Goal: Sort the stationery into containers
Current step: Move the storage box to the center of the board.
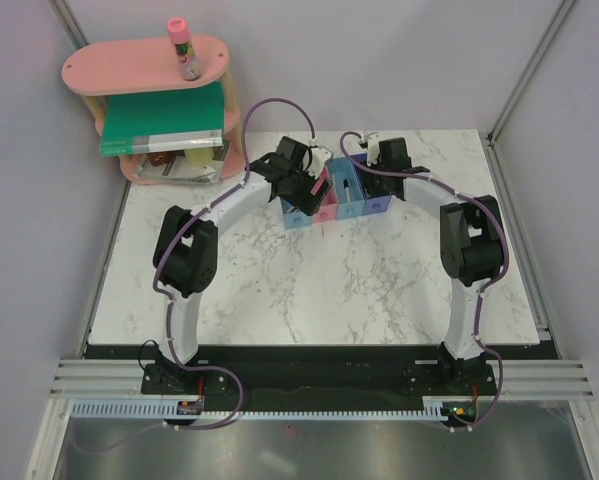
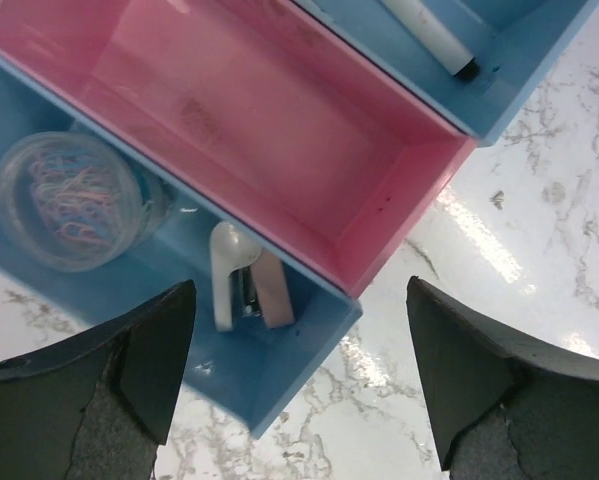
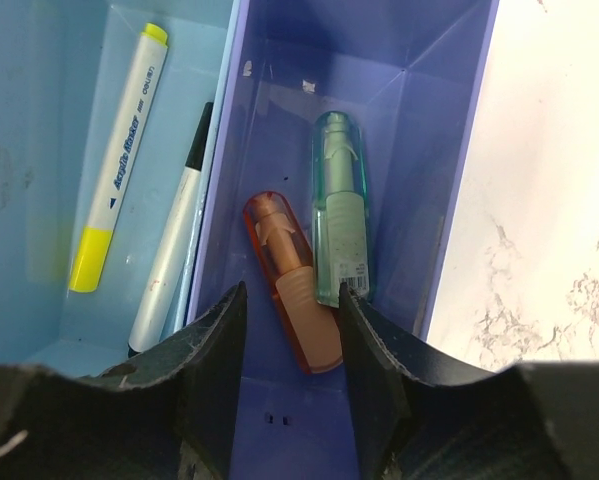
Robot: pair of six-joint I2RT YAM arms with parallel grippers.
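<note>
- Marble worktop (image 1: 309,300); the bins (image 1: 334,200) sit mid far edge. Pink shelf (image 1: 89,75) stands off the far-left corner, with the pink-capped tube (image 1: 182,48) upright on top.
- Left gripper (image 2: 299,330): spread wide, empty, over the pink bin (image 2: 279,130). The clear round pot (image 2: 67,200) is in the next bin.
- Right gripper (image 3: 291,300): fingers narrowly parted, pinching nothing, above the orange-tipped piece (image 3: 279,240) in the darker blue bin (image 3: 449,150).
- My call: tube stays put. I'd lift my left arm clear of the walls.
</note>
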